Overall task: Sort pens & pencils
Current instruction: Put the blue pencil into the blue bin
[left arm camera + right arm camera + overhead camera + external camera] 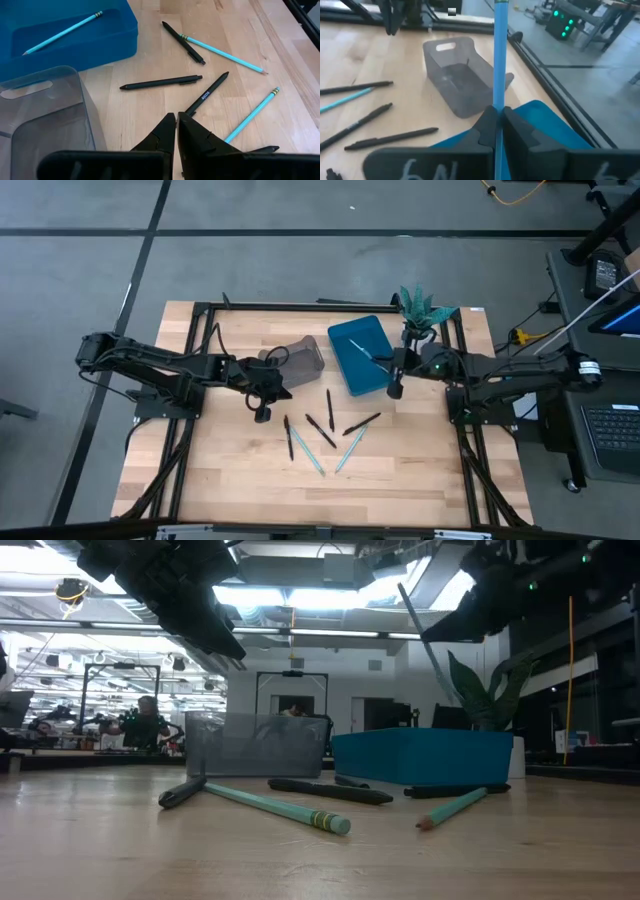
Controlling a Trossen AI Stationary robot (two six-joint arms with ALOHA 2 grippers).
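Observation:
Several black pens (320,430) and light blue pencils (308,452) lie flat on the wooden table, near its middle. One more light blue pencil (62,32) lies inside the blue bin (345,370). Over that bin's right side, my right gripper (395,385) is shut on a light blue pencil (500,55). My left gripper (176,122) hangs shut and empty above the table. It is beside the clear grey bin (300,360), and the pens lie just ahead of it. My right gripper pinches the light blue pencil between its two fingers, on the shaft (499,111) at the fingertips. The pencil runs along the slit between the fingers and sticks far out past them. It is lifted clear above the blue bin and slants steeply in the low view (420,630).
The grey bin (45,115) and the blue bin (107,42) stand side by side at the table's far middle. A green plant (420,310) stands behind the blue bin at the far right. A black frame rail (300,307) runs along the table's far edge.

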